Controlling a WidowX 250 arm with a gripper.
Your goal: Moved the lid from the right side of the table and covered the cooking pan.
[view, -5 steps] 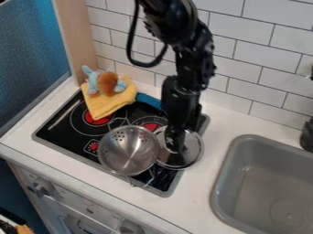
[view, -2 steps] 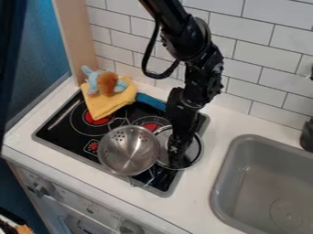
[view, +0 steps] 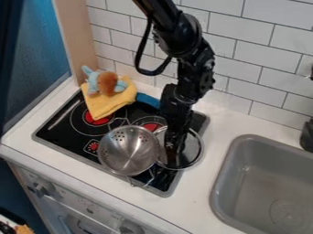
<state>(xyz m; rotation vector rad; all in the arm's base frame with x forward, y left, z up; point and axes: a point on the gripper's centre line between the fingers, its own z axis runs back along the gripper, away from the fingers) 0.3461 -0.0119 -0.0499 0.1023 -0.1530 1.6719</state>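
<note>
"How's the arm (view: 194,66) posed?"

"It slants in from the far side, bends, then hangs nearly upright; the gripper (view: 172,157) is at the lid (view: 192,148)."

"Spread or pressed together?"

"I can't tell; the lid is at the stove's (view: 55,132) right side, right beside the colander (view: 128,153)."
</note>
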